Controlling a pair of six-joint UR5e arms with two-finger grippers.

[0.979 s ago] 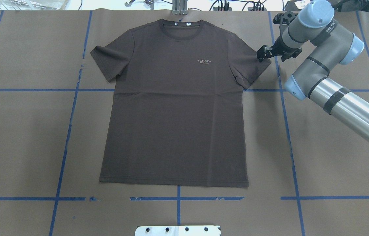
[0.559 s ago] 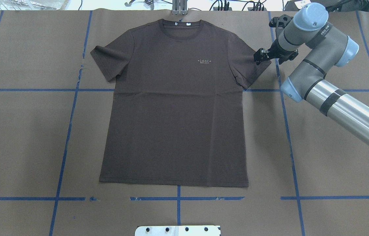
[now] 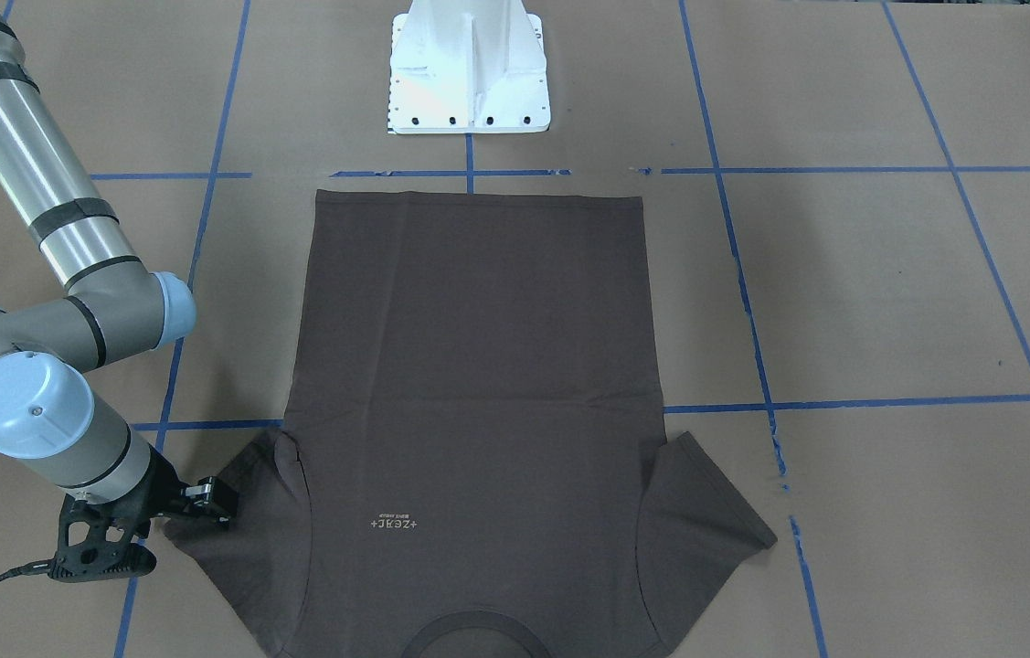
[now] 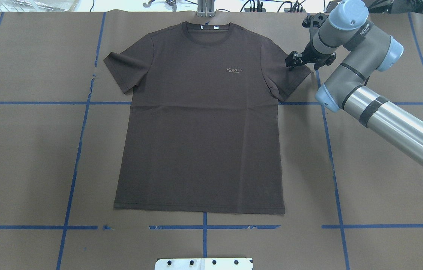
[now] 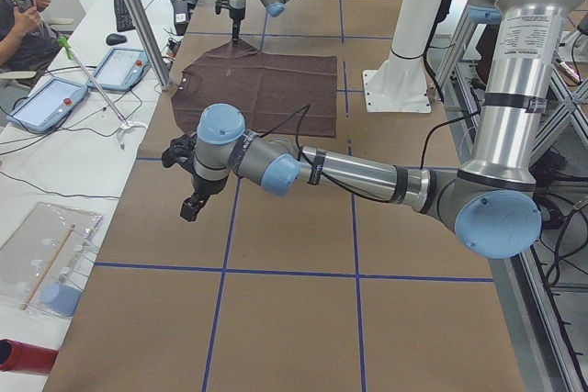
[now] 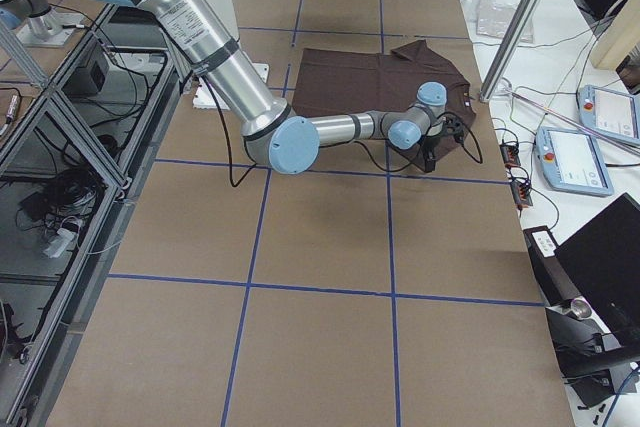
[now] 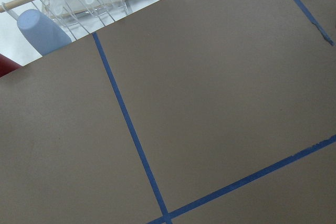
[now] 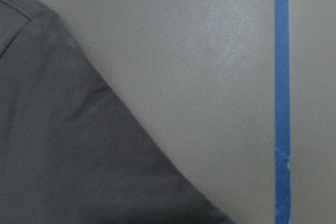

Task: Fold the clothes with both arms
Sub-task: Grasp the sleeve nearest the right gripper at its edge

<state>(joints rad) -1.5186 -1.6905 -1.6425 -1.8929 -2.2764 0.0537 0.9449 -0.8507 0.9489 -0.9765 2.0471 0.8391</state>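
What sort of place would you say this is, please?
Probably a robotics lab: a paper-covered table gridded with blue tape, a robot arm beside a T-shirt, and control tablets on a side bench.

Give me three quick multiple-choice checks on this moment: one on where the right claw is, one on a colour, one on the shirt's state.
1. Where is the right claw?
A. over the bottom hem
B. at the edge of the T-shirt's sleeve on the robot's right
C. over the collar

2. What colour are the tape lines on the table?
A. blue
B. red
C. yellow

3. How does the T-shirt lie?
A. folded in half
B. bunched in a heap
C. spread flat, chest lettering up

Answers: 1 B, the overhead view shows the claw at that sleeve's outer edge; 2 A, the grid is blue in every view; 3 C, both sleeves lie out and no fold is made.
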